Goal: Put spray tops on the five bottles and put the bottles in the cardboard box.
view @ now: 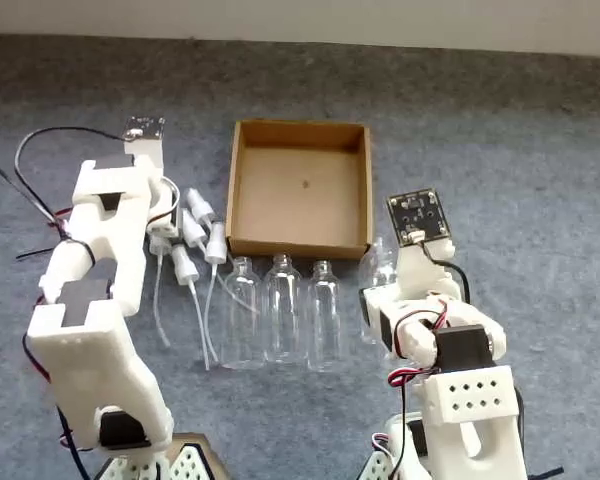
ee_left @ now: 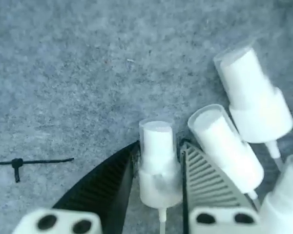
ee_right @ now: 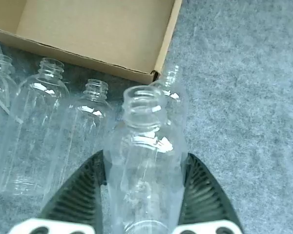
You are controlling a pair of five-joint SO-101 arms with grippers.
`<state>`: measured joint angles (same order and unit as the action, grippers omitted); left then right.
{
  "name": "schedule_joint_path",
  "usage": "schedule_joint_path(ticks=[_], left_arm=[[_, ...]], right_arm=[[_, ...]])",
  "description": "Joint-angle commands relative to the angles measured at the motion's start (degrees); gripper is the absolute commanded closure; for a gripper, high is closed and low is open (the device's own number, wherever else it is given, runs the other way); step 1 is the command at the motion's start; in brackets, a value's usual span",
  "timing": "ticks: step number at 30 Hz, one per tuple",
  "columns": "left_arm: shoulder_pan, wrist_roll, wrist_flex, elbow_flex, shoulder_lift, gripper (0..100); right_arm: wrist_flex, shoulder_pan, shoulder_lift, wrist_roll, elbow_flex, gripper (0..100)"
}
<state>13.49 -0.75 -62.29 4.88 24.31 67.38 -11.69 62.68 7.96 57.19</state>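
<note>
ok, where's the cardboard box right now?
High view: the cardboard box sits centre, toward the far side, with the row of clear bottles just in front of it and the loose spray tops beside its left wall.

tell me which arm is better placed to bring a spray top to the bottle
Left. The left gripper is closing around a spray top, more tops lying beside it; the right gripper is busy holding a clear bottle.
</note>
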Motion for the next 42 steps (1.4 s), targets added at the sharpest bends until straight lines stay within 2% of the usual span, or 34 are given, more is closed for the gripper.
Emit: schedule_joint_path(ticks=[1, 8, 12, 16, 22, 25, 31, 38, 42], left_arm=[[2.1, -0.4, 0.0, -0.7, -4.0, 97], [7.8, -0.5, -7.8, -0.7, -20.6, 97], [7.6, -0.4, -12.6, -0.7, -35.9, 97], [2.9, -0.4, -15.7, -0.6, -52.6, 97], [-10.2, -0.5, -15.7, -0.6, -71.3, 97], [-16.2, -0.5, -13.9, -0.3, -73.9, 97], [-22.9, -0.5, -5.5, -0.7, -74.2, 98], [-31.4, -0.5, -2.0, -6.3, -73.7, 98], [-35.2, -0.5, -0.9, -6.2, -73.7, 98]], right_arm=[[-1.1, -0.1, 0.9, -0.3, -0.4, 99.4], [-1.1, -0.1, 1.0, -0.3, -0.8, 99.4], [-2.4, -0.1, 1.0, -0.2, -3.1, 99.3], [-2.4, -1.5, 1.1, -0.6, -9.6, 99.3], [-5.6, -15.0, 1.0, -0.7, -13.8, 99.3], [-12.4, -20.8, 1.0, -0.7, -12.0, 99.3], [-21.0, -22.5, 5.5, -0.6, -2.8, 99.3], [-21.3, -22.5, 24.0, -0.6, 8.5, 99.4], [-21.3, -22.5, 29.5, -0.7, 13.8, 99.4]])
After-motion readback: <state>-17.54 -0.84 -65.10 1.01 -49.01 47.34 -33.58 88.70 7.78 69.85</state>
